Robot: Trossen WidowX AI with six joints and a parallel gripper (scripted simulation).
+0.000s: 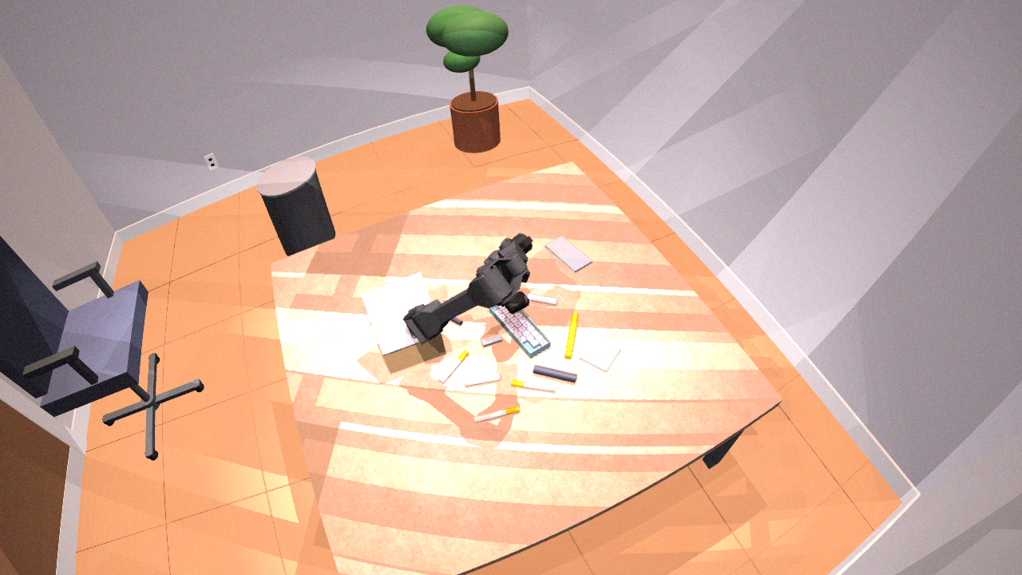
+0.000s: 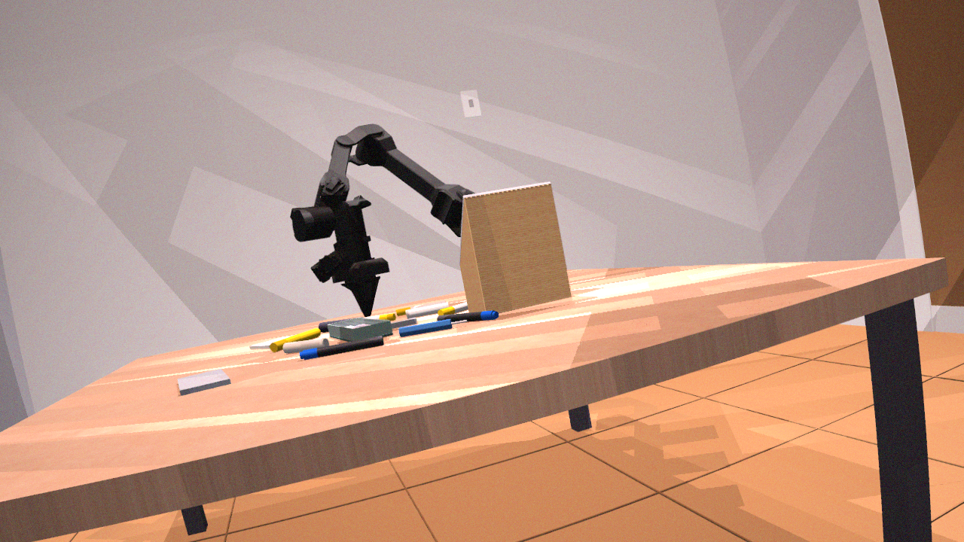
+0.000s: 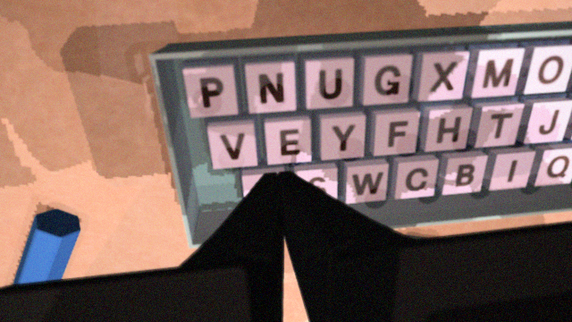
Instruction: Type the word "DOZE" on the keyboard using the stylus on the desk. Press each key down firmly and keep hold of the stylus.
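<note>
The keyboard (image 1: 520, 329) (image 2: 360, 329) (image 3: 398, 131) lies on the desk. In the wrist view its O key (image 3: 550, 69) and E key (image 3: 289, 142) show; D and Z do not. My gripper (image 2: 366, 314) (image 3: 277, 185) is shut and empty, pointing down above the keyboard. Its tips cover part of the bottom row around the S key. A blue hexagonal tool (image 2: 424, 328) (image 3: 46, 252) lies beside the keyboard. Black pens with blue ends (image 2: 349, 348) (image 2: 468, 316) and pens with yellow ends (image 1: 497, 414) (image 1: 532, 386) also lie there. I cannot tell which is the stylus.
A tall tan easel calendar (image 1: 414, 355) (image 2: 519, 249) stands near the arm's base. A yellow marker (image 1: 571, 335), a dark cylinder (image 1: 554, 373), a grey block (image 1: 491, 341) and a white notepad (image 1: 601, 356) surround the keyboard. A flat grey slab (image 1: 568, 253) (image 2: 203, 382) lies farther off.
</note>
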